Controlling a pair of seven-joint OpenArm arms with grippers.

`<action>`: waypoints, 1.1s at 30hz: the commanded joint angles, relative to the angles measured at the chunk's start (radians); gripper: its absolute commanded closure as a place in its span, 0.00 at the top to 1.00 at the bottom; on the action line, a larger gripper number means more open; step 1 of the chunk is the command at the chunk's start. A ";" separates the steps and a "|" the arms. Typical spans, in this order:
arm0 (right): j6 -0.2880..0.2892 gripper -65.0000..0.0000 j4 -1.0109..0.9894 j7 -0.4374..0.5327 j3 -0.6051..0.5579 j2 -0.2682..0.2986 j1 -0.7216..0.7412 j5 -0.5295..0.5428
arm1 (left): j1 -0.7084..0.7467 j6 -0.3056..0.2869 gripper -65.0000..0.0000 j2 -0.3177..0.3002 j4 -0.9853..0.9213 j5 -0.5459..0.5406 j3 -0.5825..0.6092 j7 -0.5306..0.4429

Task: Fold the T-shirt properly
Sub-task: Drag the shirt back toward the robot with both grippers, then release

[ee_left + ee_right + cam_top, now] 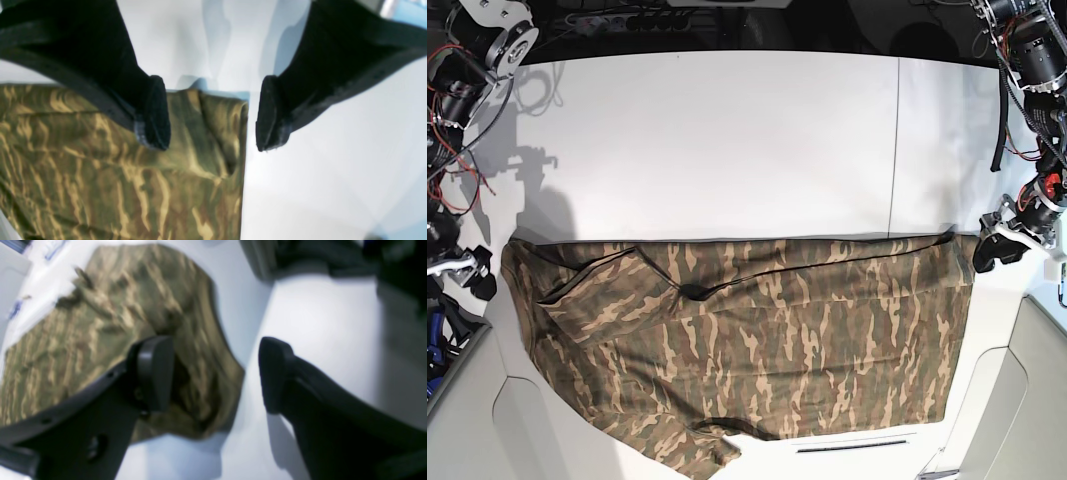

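Observation:
The camouflage T-shirt [757, 330] lies spread on the white table [727, 140], partly folded, with a sleeve [597, 285] turned over at the left. My left gripper [211, 115] is open and empty above the shirt's corner [230, 110]; one finger [153, 113] is over the cloth, the other [270, 113] over bare table. In the base view it [992, 252] sits at the shirt's right edge. My right gripper [213, 373] is open and empty, hovering over the shirt's rounded edge [116, 323]. In the base view it [467, 272] is just left of the shirt.
Arm bases with wires stand at the back left [467, 70] and back right [1027, 50]. A seam [895, 150] runs down the table's right part. Grey panels [467, 400] flank the front corners. A slot [852, 445] lies near the front edge.

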 commanded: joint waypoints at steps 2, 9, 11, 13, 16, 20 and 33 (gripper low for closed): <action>0.013 0.61 0.011 0.027 -0.002 0.014 -0.013 0.047 | -0.016 -0.007 0.68 -0.019 -0.037 -0.014 -0.006 -0.039; 0.014 0.61 -0.037 0.050 -0.023 -0.001 -0.066 0.097 | -0.025 -0.030 0.68 -0.013 -0.136 -0.015 -0.006 -0.070; 0.014 0.61 -0.038 0.050 -0.039 -0.015 -0.066 0.095 | -0.024 -0.030 0.68 -0.009 -0.147 -0.014 -0.006 -0.071; 0.014 0.61 -0.038 0.055 -0.066 -0.031 -0.065 0.097 | -0.025 -0.030 0.68 0.000 -0.158 -0.014 -0.006 -0.074; 0.014 0.61 -0.038 0.073 -0.120 -0.056 -0.062 0.092 | -0.025 -0.031 0.68 0.018 -0.158 -0.014 -0.006 -0.077; 0.013 0.61 -0.038 0.101 -0.167 -0.084 -0.057 0.071 | -0.027 -0.031 0.67 0.042 -0.158 0.014 -0.005 -0.102; 0.003 0.49 -0.038 0.121 -0.170 -0.102 -0.058 0.047 | -0.040 -0.031 0.64 0.077 -0.158 0.039 -0.003 -0.110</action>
